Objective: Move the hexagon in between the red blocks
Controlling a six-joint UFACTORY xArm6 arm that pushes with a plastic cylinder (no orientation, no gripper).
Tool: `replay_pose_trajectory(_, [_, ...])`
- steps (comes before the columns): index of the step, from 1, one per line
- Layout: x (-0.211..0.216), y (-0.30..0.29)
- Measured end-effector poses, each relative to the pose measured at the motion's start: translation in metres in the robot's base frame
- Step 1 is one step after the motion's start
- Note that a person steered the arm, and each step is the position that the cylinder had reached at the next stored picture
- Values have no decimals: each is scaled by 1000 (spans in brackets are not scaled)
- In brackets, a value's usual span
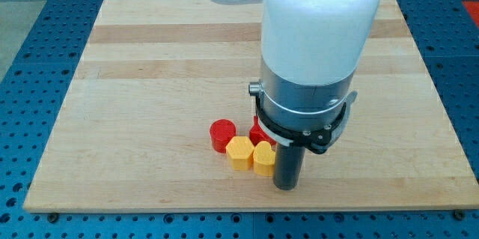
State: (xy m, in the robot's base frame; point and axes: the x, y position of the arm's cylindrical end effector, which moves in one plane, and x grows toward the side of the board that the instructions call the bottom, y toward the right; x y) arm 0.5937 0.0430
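jawless, my tip (287,186) touches the yellow heart block (263,158) on its right. just left, touching it, sits the yellow hexagon (239,153), below the gap between red cylinder (222,134) and half-hidden red block (258,131); it wants pushing toward the view's top.

Two red blocks (222,135), two yellow blocks (240,153) (pale striped wooden board (150,59)).

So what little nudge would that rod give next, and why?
Probably a short push toward the view's upper left. My tip sits just right of the yellow heart-like block, which touches the yellow hexagon. The hexagon lies just below the gap between the red cylinder and the partly hidden red block, so it likely needs only a little more travel.
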Motion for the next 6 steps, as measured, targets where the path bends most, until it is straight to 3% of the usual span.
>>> replay_pose_trajectory(3, [-6,-67])
replay_pose_trajectory(5, [-8,-68])
replay_pose_trajectory(6, [-34,-68])
